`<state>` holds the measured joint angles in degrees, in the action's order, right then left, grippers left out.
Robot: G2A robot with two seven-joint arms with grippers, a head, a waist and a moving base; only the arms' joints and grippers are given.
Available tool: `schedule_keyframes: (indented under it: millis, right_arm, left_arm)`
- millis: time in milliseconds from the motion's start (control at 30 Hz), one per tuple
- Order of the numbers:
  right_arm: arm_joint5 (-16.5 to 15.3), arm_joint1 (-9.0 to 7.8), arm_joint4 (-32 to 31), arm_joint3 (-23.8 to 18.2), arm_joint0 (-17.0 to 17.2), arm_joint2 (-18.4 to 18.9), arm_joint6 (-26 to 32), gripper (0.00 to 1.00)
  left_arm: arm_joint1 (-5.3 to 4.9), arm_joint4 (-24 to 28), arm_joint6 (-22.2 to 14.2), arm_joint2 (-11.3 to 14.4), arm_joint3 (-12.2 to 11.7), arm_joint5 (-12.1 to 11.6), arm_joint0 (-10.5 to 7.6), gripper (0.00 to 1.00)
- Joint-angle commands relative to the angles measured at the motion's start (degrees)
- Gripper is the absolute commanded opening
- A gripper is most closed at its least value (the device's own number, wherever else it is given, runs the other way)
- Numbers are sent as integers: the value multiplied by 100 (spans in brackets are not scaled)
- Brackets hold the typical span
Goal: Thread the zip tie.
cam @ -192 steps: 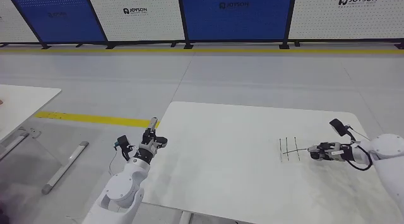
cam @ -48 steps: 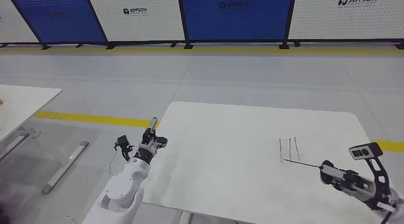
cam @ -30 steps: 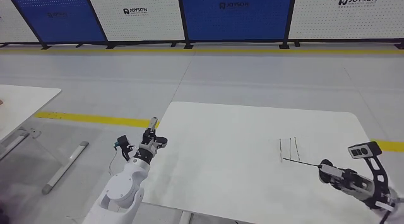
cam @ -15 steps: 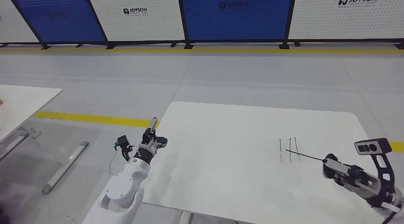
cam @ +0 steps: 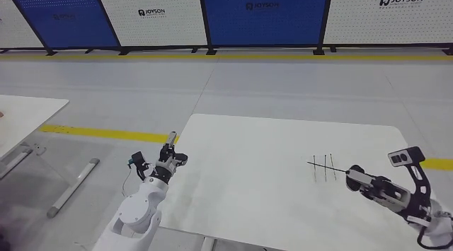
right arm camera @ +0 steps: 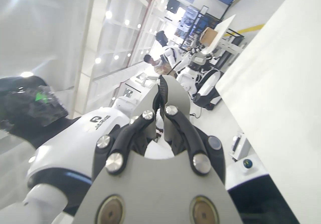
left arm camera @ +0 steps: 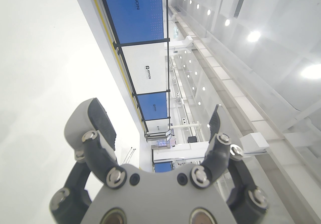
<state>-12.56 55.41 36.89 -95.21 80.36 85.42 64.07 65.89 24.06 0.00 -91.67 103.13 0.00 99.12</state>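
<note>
Checking the bench [cam: 248, 152], you find the right hand [cam: 349, 172] clamped shut on a zip tie [cam: 322, 165] crossing three loose ties [cam: 325, 176], the left hand [left arm camera: 156, 107] wide open, empty.

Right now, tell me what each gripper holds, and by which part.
Right gripper: a zip tie, pinched at one end, the rest sticking out over the table. Left gripper: open, nothing held.

A large robotics test hall. Blue and white perforated partition panels [cam: 265, 7] fence the bay, the grey floor [cam: 212, 88] carries yellow lines [cam: 106, 133], and round ceiling lights [left arm camera: 253, 36] sit high overhead. Other white humanoid robots [right arm camera: 173, 55] stand beyond the white surface [cam: 248, 180].
</note>
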Motion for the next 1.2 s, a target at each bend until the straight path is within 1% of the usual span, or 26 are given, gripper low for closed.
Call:
schedule_keyframes:
  millis: [0,67,133,200,533,567,600,633,700,733,800,833,900,933,967,1167]
  right_arm:
    - [231,0,-286,-91,-66,-73,-166,0]
    - [509,0,-552,-133,-149,-203,-247,0]
    - [704,5,-655,-123,-242,-383,-93,0]
    - [713,17,-457,-68,-284,-436,19,0]
    - [713,17,-457,-68,-284,-436,19,0]
    - [713,17,-457,-68,-284,-436,19,0]
    - [713,17,-457,-68,-284,-436,19,0]
    - [713,17,-457,-68,-284,-436,19,0]
    - [713,17,-457,-68,-284,-436,19,0]
    - [713,17,-457,-68,-284,-436,19,0]
    - [713,17,-457,-68,-284,-436,19,0]
    - [713,17,-457,-68,-284,-436,19,0]
    - [713,17,-457,-68,-284,-436,19,0]
    - [713,17,-457,-68,-284,-436,19,0]
    - [713,17,-457,-68,-284,-436,19,0]
    - [713,19,-460,-67,-279,-435,-22,0]
  left_arm:
    - [0,0,0,0,0,0,0,100]
    - [0,0,0,0,0,0,0,100]
    - [0,0,0,0,0,0,0,100]
    - [0,0,0,0,0,0,0,100]
    - [0,-24,0,1,3,-9,-7,100]
    - [-2,-181,-26,27,27,-70,-20,100]
    - [2,-251,-108,82,66,-186,-7,100]
    - [1,-330,-209,111,98,-250,7,100]
    - [-18,-777,-554,212,208,-449,76,100]
    - [-23,-880,-671,244,241,-506,111,100]
    - [-48,-1352,-994,348,353,-527,154,100]
    - [-51,-1616,-1060,444,390,-555,180,100]
    - [-57,-1833,-1344,637,415,-462,203,100]
    - [-59,-1957,-1354,676,403,-403,182,100]
    - [-52,-2004,-1277,715,400,-356,157,100]
    - [-52,-2004,-1277,715,400,-356,157,100]
